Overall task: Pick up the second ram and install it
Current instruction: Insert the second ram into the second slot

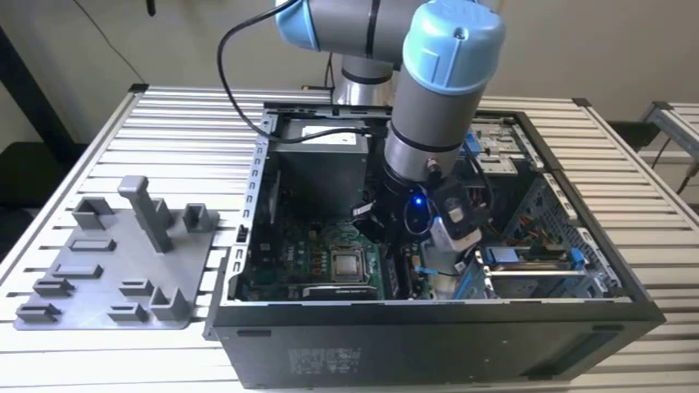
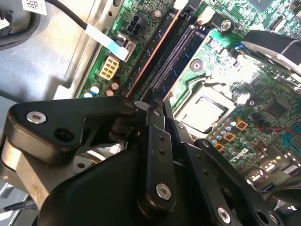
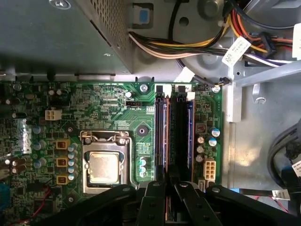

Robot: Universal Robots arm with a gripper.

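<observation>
Second ram (image 3: 162,136) sits upright in a motherboard (image 3: 94,108) slot; your end effector (image 3: 170,188) poises just above, fingers nearly closed, whether gripping it, you cannot tell. White cable tags' print is unreadable. Slatted metal worktop (image 1: 164,123), beige wall.

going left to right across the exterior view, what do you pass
grey fixture tray → computer case's left wall → processor socket on the motherboard → arm's wrist with the blue light → blue drive bay → case's right wall → slatted table
</observation>
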